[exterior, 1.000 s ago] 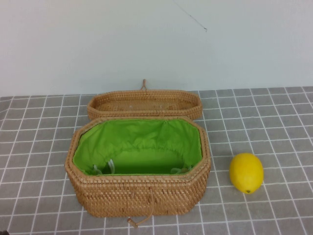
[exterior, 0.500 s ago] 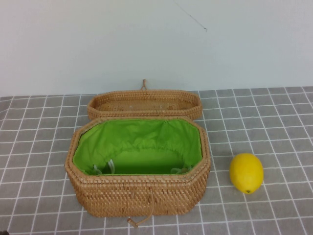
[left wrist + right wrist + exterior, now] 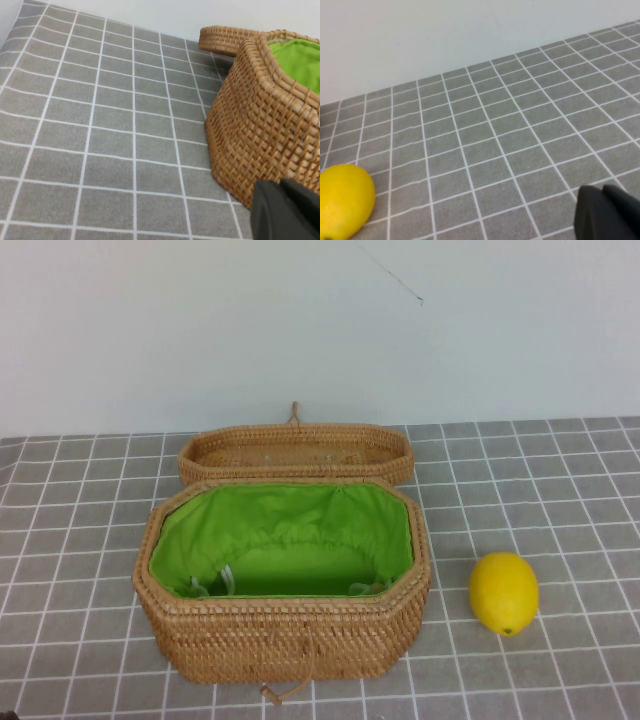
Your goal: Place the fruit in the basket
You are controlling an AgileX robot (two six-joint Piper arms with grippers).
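- I'm looking at a grey tiled table (image 3: 80, 500) with white grid lines, a plain pale wall behind it.
- The basket (image 3: 285, 635) sits open at centre, green lining (image 3: 290, 530) showing; its flat woven lid (image 3: 296, 452) lies just behind, touching it.
- The lemon (image 3: 504, 592) rests on the table to the basket's right, apart from it.
- Left gripper (image 3: 287, 210) sits low beside the basket's left wall; jaws — I cannot tell.
- Right gripper (image 3: 607, 212) is over bare tiles, well clear of the lemon; jaws — cannot tell either.

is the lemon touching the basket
Apart. The high view shows bare grey tablecloth between the lemon and the basket; neither gripper appears there.
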